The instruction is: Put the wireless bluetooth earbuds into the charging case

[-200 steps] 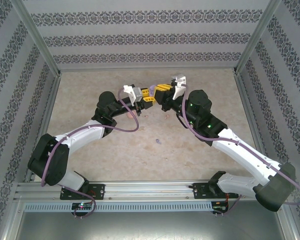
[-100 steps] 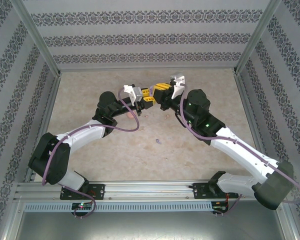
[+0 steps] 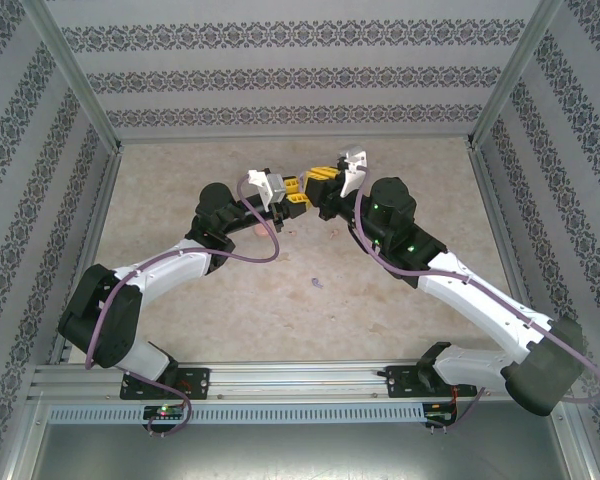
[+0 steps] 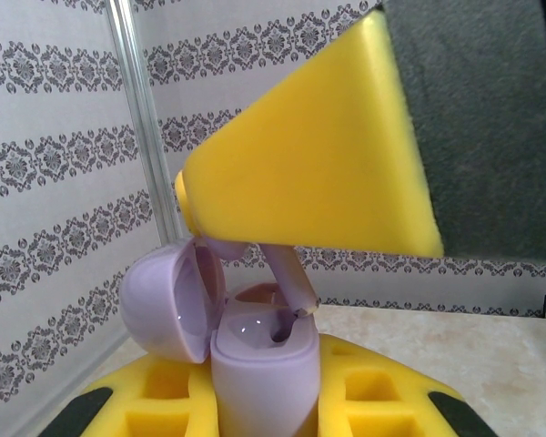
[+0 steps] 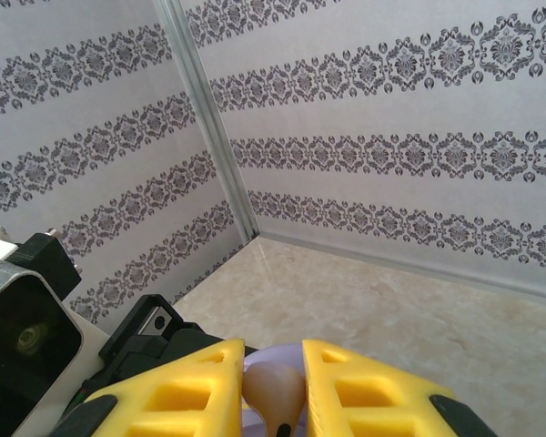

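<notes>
Pinching an earbud (image 4: 287, 273), the right gripper (image 5: 273, 382) has edged nearer the open purple case (image 4: 259, 350) clamped in the left gripper (image 4: 264, 398), stem at the socket, so seating looks close.

The purple case (image 4: 259, 387) runs off the lower edge — the earbud (image 4: 288, 280) hides its head behind a yellow finger (image 4: 309, 173). On the desk (image 3: 230, 310), a purple speck (image 3: 317, 283) — too small to name.

Left end effector (image 3: 294, 197), right end effector (image 3: 325, 182), fingertips adjacent
</notes>
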You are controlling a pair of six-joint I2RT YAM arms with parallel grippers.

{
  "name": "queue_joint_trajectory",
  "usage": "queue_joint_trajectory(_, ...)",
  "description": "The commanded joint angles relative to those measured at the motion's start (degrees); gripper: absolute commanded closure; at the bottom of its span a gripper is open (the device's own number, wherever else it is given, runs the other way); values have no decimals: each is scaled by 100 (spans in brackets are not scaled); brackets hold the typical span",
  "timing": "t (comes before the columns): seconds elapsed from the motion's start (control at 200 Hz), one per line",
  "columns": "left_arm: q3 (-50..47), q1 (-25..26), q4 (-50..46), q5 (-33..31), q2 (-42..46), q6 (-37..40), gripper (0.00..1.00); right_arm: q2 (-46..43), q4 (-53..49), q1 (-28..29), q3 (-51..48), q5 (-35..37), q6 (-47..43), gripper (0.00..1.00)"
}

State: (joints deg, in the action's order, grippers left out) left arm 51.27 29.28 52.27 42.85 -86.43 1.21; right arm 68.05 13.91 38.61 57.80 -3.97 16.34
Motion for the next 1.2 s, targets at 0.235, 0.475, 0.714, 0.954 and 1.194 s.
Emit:
queue_joint_trajectory(0.235,176,66,313,96,154,-33,100,51,-225,-39,-14,6,-305,80)
queue_joint_trajectory(0.475,194,63,255,101,193,11,100,48,-411,8,4,65,-621,80)
queue_joint_trajectory(0.714,208,68,232,98,188,-18,100,204,-379,60,-4,-178,-550,81)
queue_joint_trajectory(0.954,183,65,74,67,165,53,100,232,-381,-43,104,-306,-42,81)
queue_joint_trajectory(1.194,-20,67,138,-269,90,69,100,-227,-379,-603,173,-890,1155,80)
